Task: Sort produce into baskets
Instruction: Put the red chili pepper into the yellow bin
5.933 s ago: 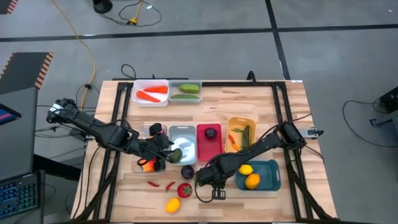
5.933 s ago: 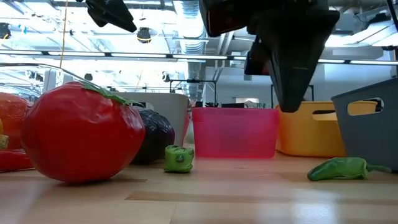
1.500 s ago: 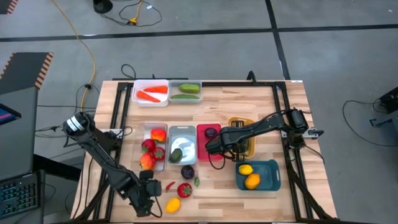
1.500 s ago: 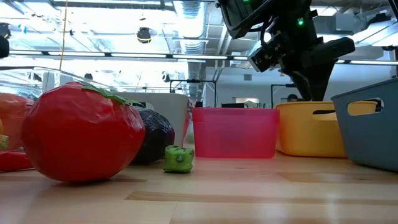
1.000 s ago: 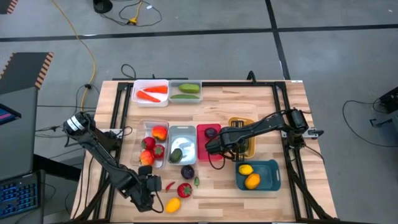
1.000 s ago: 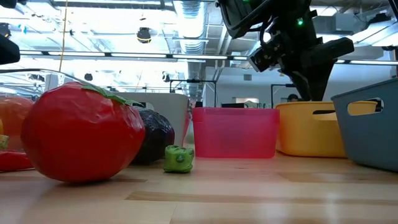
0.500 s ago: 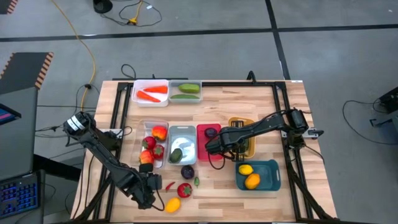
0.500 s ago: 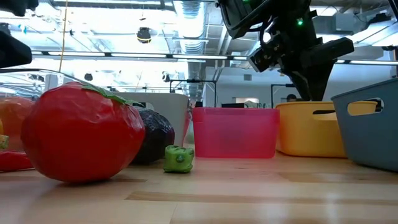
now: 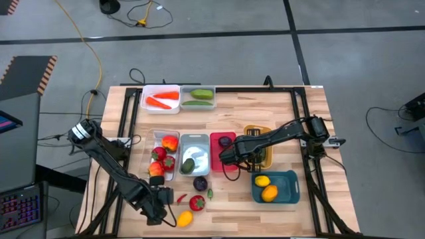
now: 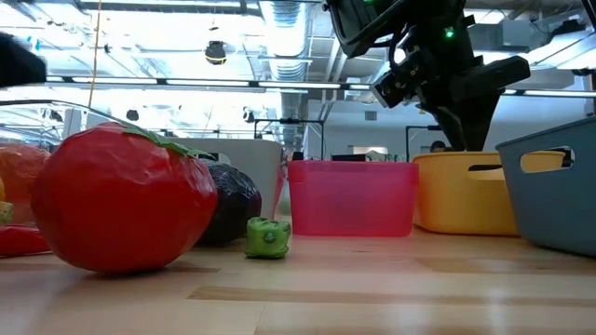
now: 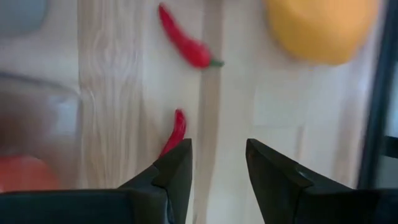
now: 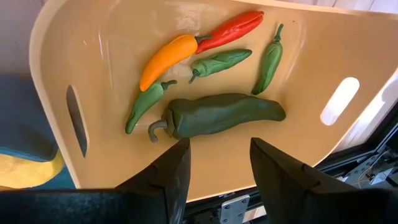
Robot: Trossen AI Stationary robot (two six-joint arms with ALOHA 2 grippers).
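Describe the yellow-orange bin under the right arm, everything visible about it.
The yellow-orange bin is a smooth plastic tub with rounded corners and slot handles cut into two opposite walls. It sits upright on the table between the red bin and the teal bin. Inside lie six peppers: one large dark green, three slim green, one orange, one red. The right gripper hangs just above it, jaws empty.

The table (image 9: 279, 119) is pale wood with visible grain, and on it sit a red basket (image 9: 222, 158), a yellow-orange basket (image 12: 118, 43) and a teal basket (image 9: 287, 189). Inside the yellow-orange one lie a large dark green pepper (image 12: 221, 115), three smaller green chilies (image 12: 221, 62), an orange chili (image 12: 166, 58) and a red one (image 12: 231, 29). Two red chilies (image 11: 186, 46) and a yellow mango (image 11: 320, 28) lie on the bare wood, and both tools are black.
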